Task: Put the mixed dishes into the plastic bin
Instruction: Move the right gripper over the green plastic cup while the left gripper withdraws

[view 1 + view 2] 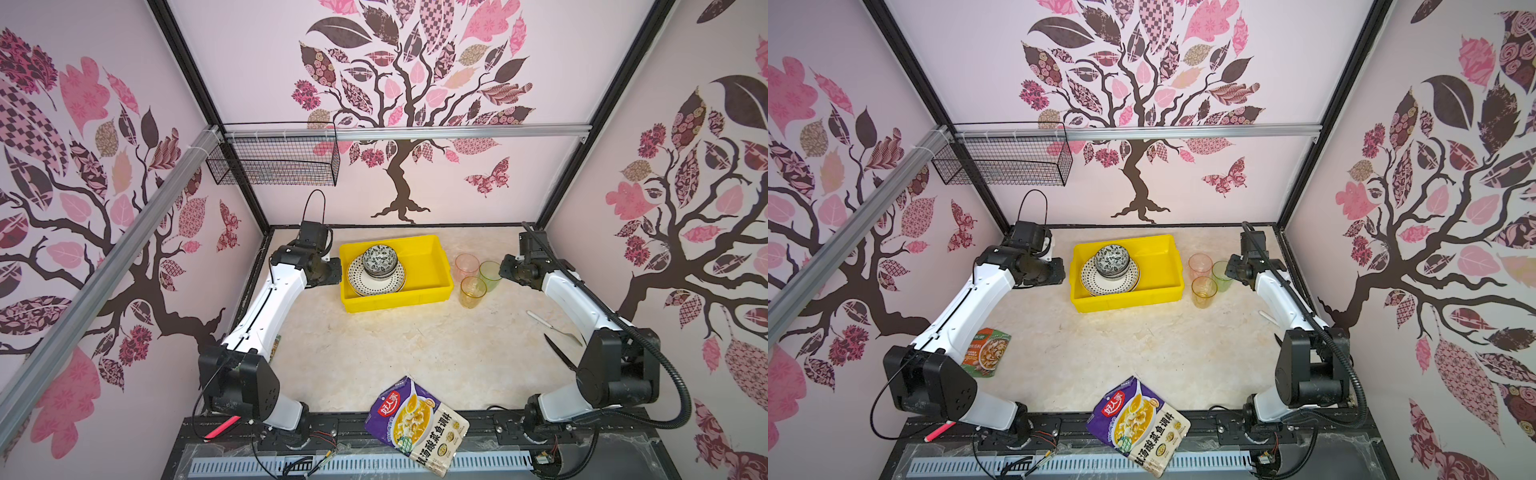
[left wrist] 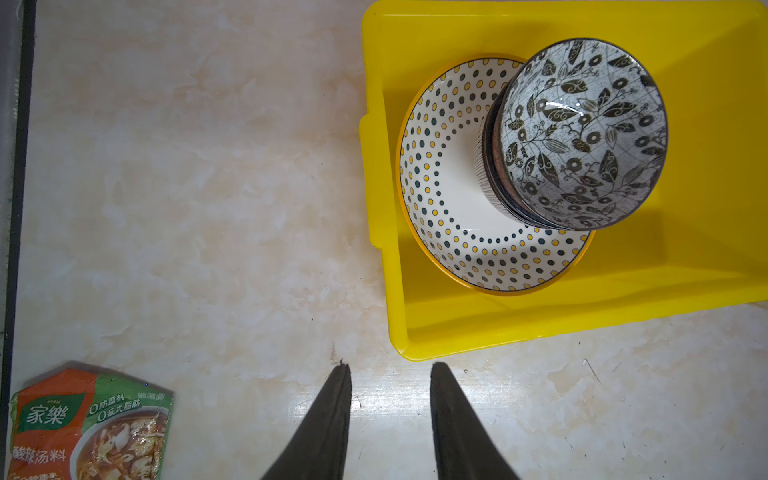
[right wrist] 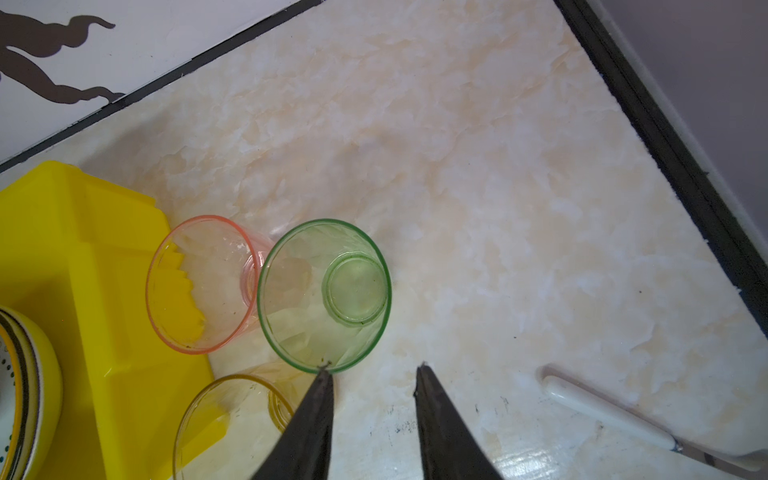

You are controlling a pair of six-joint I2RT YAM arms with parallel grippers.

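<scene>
At the table's [image 1: 374, 345] front edge: purple pouch [image 1: 417, 424], partly over the lip. Further in, left side, green-orange packet [image 1: 986, 351] lies flat beside the left arm. On the right side, white-handled utensil [image 1: 552, 326] lies by the right arm.

Past mid-table: amber tumbler [image 1: 472, 291] upright, w/ green tumbler [image 1: 490, 275] & pink tumbler [image 1: 466, 266] just behind it. All 3 stand close together on the table just right of the yellow bin [image 1: 426, 268], not in it.

In the bin's left half: dotted plate [image 1: 355, 277] atop other plates, w/ a stack of bowls on it, leaf-patterned bowl [image 1: 379, 255] uppermost.

Left gripper [image 2: 390, 365]: fingers spread, nothing btwn, over bare table just outside the bin's left side.

Right gripper [image 3: 374, 368]: fingers spread, nothing btwn, beside the green tumbler. One tip is at its rim; contact unclear.

Far back-left: black wire basket [image 1: 274, 162] hangs on the rail.
</scene>
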